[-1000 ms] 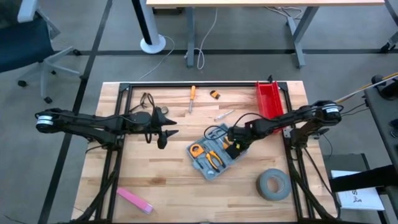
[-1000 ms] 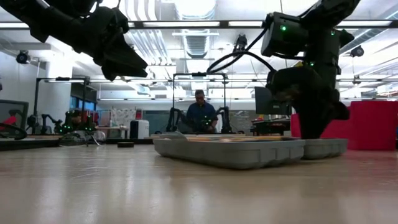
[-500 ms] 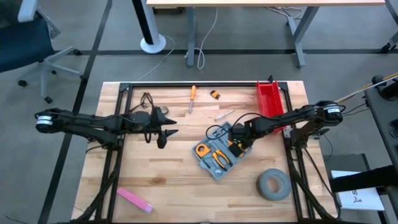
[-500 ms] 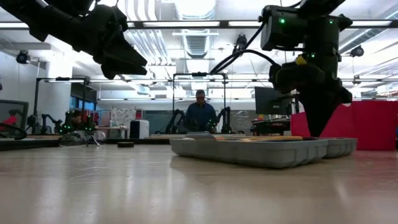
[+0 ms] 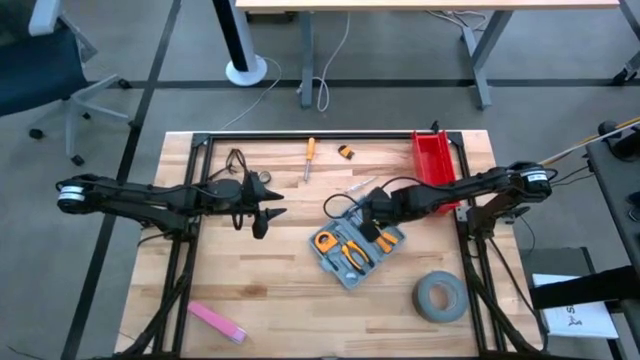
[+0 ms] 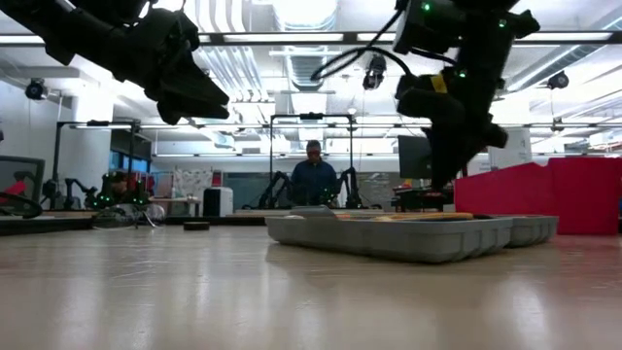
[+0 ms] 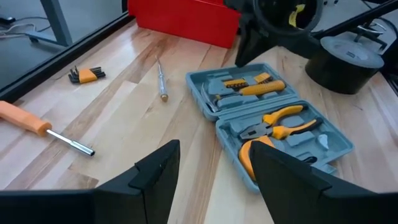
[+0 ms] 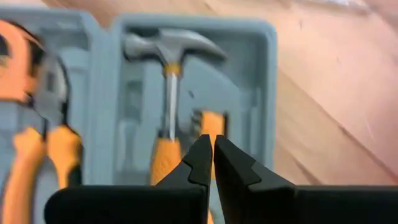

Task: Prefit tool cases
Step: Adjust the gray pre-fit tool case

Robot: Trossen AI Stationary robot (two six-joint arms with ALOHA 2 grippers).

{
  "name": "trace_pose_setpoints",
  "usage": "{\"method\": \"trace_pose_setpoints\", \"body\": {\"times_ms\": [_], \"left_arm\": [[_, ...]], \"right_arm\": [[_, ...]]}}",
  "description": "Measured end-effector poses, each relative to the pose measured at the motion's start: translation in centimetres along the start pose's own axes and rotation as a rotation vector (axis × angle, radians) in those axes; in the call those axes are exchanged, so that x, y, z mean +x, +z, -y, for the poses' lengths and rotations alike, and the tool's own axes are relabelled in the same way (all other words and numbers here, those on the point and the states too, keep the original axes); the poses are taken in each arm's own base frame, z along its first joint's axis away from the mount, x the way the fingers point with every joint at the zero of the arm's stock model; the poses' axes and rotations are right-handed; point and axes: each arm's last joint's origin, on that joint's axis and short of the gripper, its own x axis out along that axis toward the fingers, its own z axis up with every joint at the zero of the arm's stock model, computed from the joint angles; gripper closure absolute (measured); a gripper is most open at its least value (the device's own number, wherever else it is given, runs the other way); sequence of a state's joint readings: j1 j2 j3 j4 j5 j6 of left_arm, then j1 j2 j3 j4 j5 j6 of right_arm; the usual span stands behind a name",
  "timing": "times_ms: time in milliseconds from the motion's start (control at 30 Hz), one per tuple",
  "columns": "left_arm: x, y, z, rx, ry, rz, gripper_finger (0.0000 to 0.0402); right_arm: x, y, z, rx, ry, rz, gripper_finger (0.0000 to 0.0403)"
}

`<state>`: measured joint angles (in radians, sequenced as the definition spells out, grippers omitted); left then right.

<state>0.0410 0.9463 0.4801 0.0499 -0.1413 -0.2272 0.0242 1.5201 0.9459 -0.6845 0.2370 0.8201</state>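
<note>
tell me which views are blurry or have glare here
Right wrist view: soft throughout, the hammer and tool case smeared. Low view: ceiling lights blow out, leaving both arms as silhouettes. Left wrist and high views: evenly lit, fairly sharp.

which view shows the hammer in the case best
The right wrist view: the hammer fills it, head and orange handle clear. The left wrist view shows it small, the high view tiny, the low view only the tool case edge.
</note>
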Motion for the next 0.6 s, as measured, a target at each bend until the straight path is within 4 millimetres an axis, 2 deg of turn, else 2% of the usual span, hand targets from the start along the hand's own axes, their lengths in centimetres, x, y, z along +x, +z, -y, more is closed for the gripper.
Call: {"method": "trace_pose_setpoints", "body": {"times_ms": [133,333,600], "left_arm": [[0.0,0.0,0.0,0.0,0.0,-0.001,0.0198],[0.0,0.0,0.1,-0.019,-0.032,-0.008,0.0198],[0.8,-0.9,0.9,-0.174,-0.267,-0.142,0.0198]], "right_arm": [[0.1,0.5,0.1,-0.003,-0.01,0.056,0.0388],[0.3,1.4,1.0,0.021,-0.067,0.099,0.0333],[0.0,1.8,1.7,0.063,-0.097,0.121,0.0274]]}}
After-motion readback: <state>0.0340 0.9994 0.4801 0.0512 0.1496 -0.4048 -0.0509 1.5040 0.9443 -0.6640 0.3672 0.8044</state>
